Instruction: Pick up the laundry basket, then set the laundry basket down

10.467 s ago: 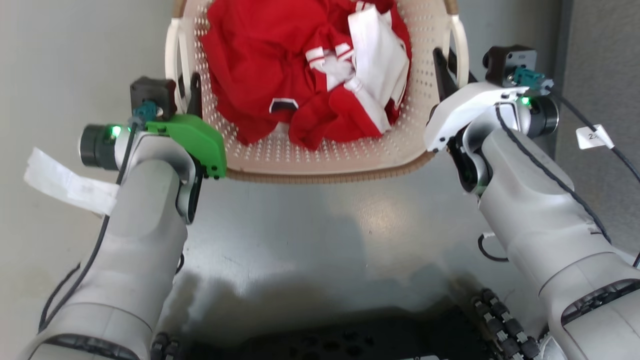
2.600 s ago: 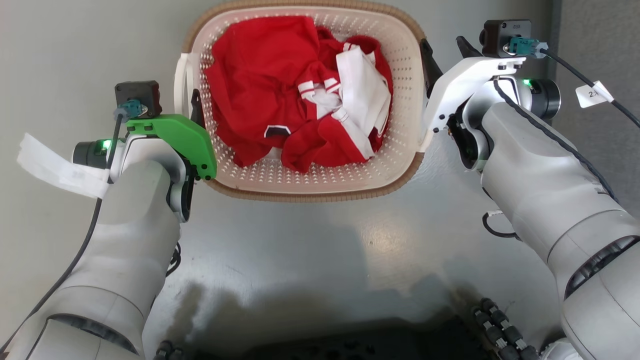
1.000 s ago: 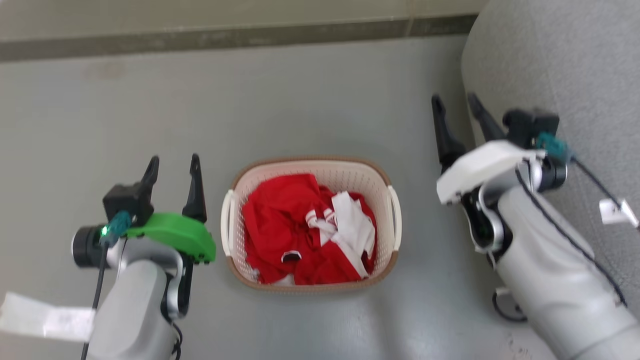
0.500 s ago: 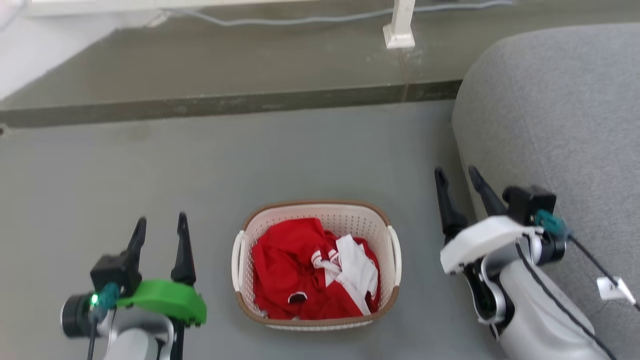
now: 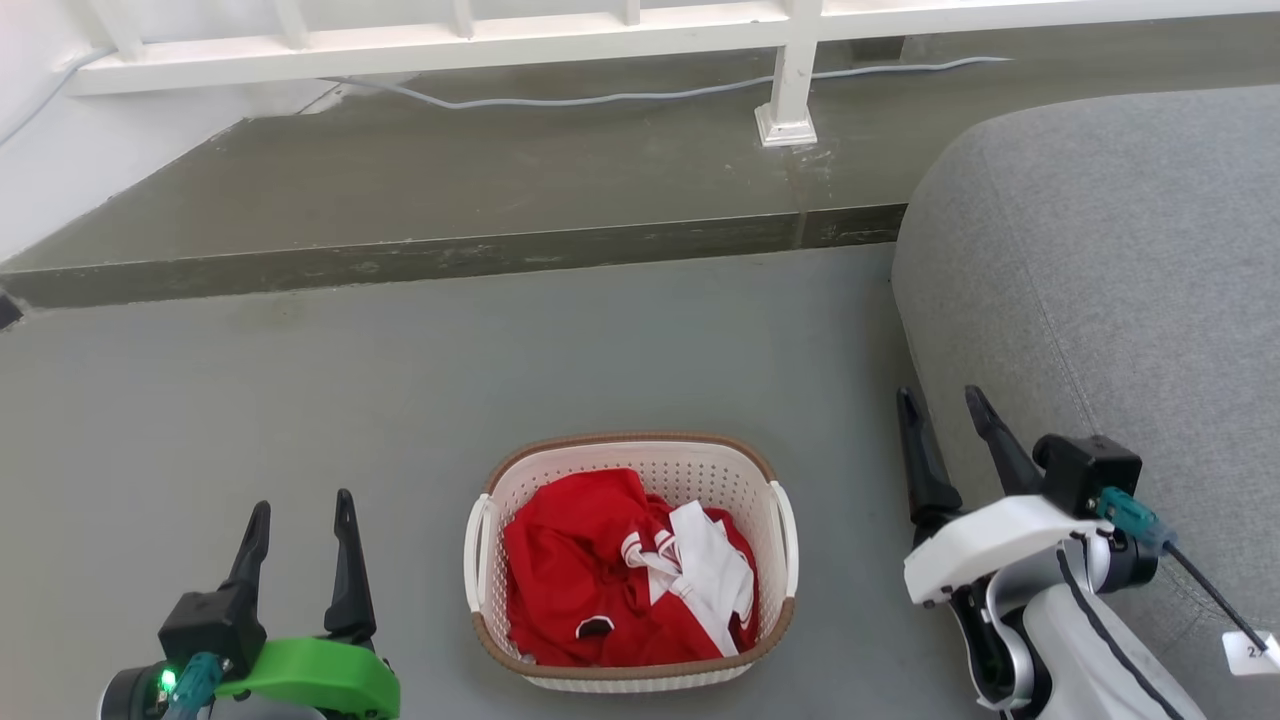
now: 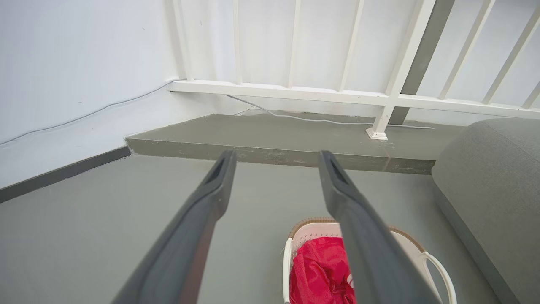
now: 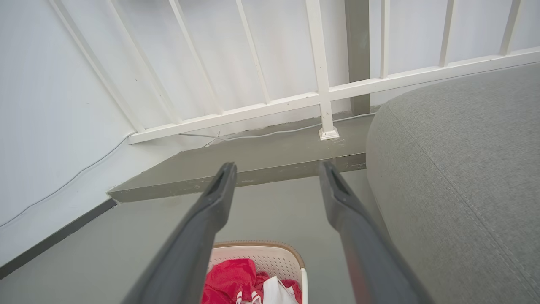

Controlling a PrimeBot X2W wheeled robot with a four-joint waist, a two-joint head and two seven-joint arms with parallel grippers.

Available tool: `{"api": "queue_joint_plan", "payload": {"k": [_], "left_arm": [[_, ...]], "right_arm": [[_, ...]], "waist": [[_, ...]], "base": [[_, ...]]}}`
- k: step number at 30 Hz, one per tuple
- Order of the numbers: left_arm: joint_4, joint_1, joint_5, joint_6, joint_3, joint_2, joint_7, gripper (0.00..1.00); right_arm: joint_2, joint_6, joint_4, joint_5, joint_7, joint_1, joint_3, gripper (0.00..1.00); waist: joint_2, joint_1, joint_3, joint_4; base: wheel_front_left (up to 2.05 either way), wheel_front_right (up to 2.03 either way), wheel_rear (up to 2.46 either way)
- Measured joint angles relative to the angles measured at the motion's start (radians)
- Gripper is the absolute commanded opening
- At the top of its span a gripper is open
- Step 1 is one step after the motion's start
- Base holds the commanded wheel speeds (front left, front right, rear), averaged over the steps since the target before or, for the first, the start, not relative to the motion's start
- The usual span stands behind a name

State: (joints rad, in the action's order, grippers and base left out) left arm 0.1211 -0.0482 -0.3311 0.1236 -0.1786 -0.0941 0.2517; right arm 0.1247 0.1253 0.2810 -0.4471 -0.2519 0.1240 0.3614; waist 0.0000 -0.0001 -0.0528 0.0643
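The laundry basket (image 5: 630, 450) stands on the grey floor at the bottom middle of the head view, cream-white with a brown rim, white loop handles and red-and-white clothes inside. It also shows low in the left wrist view as the laundry basket (image 6: 310, 230) and in the right wrist view as the laundry basket (image 7: 261, 253). My left gripper (image 5: 302, 508) is open to its left, well apart from it. My right gripper (image 5: 940, 402) is open to its right, nothing between its fingers. In the wrist views, left gripper (image 6: 276, 156) and right gripper (image 7: 276, 166) both hang above the floor.
A grey sofa (image 5: 1100, 280) fills the right side, close to my right gripper. A raised concrete step (image 5: 450, 190) with a white railing (image 5: 790, 80) and a cable runs across the back. A white wall (image 6: 63, 84) bounds the left.
Both grippers have let go of the basket's handles and opened; the basket stands on the floor. The head camera has risen and tilted up, so the basket looks smaller and lower.
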Motion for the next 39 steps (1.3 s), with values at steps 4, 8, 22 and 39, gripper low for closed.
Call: {"api": "queue_joint_plan", "payload": {"k": [4,8,22,39], "left_arm": [[-0.023,-0.018,0.005,0.0,0.011,0.008,0.0,1.0],[-0.051,-0.042,0.036,0.0,0.017,0.009,0.0,1.0],[-0.127,-0.087,0.054,0.0,0.021,0.018,0.0,1.0],[-0.096,-0.124,0.005,-0.01,0.011,0.036,-0.004,0.0]], "right_arm": [[-0.006,0.0,-0.015,0.014,0.0,-0.019,-0.007,1.0],[-0.015,0.0,-0.034,0.021,0.0,-0.041,-0.019,1.0],[-0.031,0.0,-0.088,0.056,0.0,-0.076,-0.05,1.0],[-0.043,-0.014,-0.064,0.01,0.002,-0.136,-0.065,0.0]], "waist": [[0.0,0.0,0.002,0.001],[0.0,0.0,0.001,0.002],[0.0,0.0,-0.003,0.007],[0.0,0.0,-0.005,0.002]], "base": [[0.0,0.0,0.0],[0.0,0.0,0.0],[0.0,0.0,0.0],[0.0,0.0,0.0]]}}
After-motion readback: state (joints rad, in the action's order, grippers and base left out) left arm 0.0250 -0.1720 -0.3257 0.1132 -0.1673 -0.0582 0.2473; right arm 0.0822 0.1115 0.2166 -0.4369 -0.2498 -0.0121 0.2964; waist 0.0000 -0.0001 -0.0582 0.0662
